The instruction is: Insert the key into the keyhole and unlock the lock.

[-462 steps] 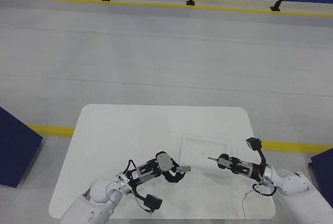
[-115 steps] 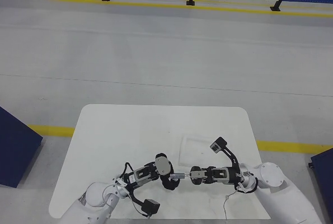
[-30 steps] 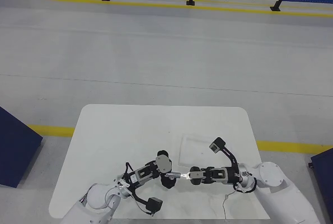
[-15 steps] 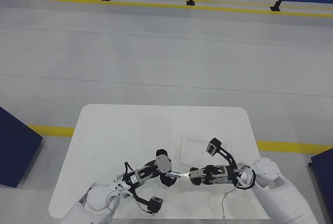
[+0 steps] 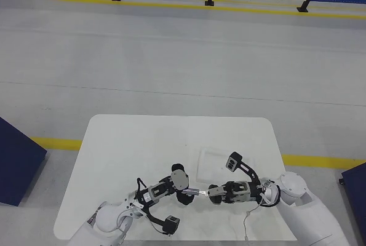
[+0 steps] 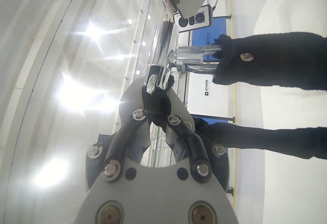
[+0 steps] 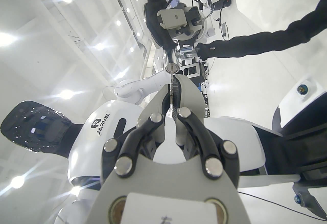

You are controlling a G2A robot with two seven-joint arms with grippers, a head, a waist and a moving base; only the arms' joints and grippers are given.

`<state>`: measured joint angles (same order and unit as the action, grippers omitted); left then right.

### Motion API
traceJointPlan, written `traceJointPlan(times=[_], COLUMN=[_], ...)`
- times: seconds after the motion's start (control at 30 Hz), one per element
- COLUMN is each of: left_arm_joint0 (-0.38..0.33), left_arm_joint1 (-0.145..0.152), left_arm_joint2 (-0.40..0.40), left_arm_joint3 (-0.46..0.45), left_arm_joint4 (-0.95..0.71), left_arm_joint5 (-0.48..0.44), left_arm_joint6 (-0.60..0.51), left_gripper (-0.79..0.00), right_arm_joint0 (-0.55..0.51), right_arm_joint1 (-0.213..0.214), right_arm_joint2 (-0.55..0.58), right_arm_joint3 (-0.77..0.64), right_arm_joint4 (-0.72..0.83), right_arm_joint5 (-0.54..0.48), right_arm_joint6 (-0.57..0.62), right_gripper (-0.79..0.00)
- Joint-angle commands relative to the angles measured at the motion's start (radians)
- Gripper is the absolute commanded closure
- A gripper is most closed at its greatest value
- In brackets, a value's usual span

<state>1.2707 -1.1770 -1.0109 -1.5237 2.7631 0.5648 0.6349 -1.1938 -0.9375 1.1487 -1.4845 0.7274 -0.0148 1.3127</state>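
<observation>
Between the left gripper [image 6: 156,89] jaws, clamped tight: near end of the chrome cylinder lock [image 6: 163,41], body running straight out ahead of the fingertips. Side stub on the lock goes into a black fabric-sheathed loop [image 6: 268,66], off to one side of those jaws. Right gripper [image 7: 171,81] jaws pinched together on the thin flat metal key [image 7: 170,93], blade sticking out past the tips, its end at the round keyhole [image 7: 171,68] directly ahead; insertion depth can't be told. Grippers face each other over the white table [image 5: 139,147]
</observation>
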Motion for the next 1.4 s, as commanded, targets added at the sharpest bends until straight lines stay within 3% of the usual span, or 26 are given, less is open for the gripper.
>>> traceJointPlan(times=[0.0,0.4,0.77,1.37], left_arm_joint0=[0.000,0.017,0.023,0.046], left_arm_joint1=[0.000,0.002,0.000,0.000], left_arm_joint2=[0.000,-0.010,-0.011,-0.030], left_arm_joint3=[0.000,-0.033,-0.045,-0.071], left_arm_joint4=[0.000,0.066,0.157,0.284], left_arm_joint5=[0.000,-0.008,0.005,0.050], left_arm_joint6=[0.000,-0.043,-0.096,-0.188], left_gripper=[0.000,0.000,0.000,0.000], right_arm_joint0=[-0.008,0.004,0.026,0.061], right_arm_joint1=[-0.001,-0.008,-0.008,0.015], right_arm_joint2=[-0.004,-0.005,-0.021,-0.112], right_arm_joint3=[-0.005,0.035,0.076,0.096], right_arm_joint4=[0.003,0.166,0.214,0.324], right_arm_joint5=[0.033,0.305,0.503,0.627], right_arm_joint6=[-0.029,-0.040,-0.014,-0.105], right_gripper=[0.000,0.000,0.000,0.000])
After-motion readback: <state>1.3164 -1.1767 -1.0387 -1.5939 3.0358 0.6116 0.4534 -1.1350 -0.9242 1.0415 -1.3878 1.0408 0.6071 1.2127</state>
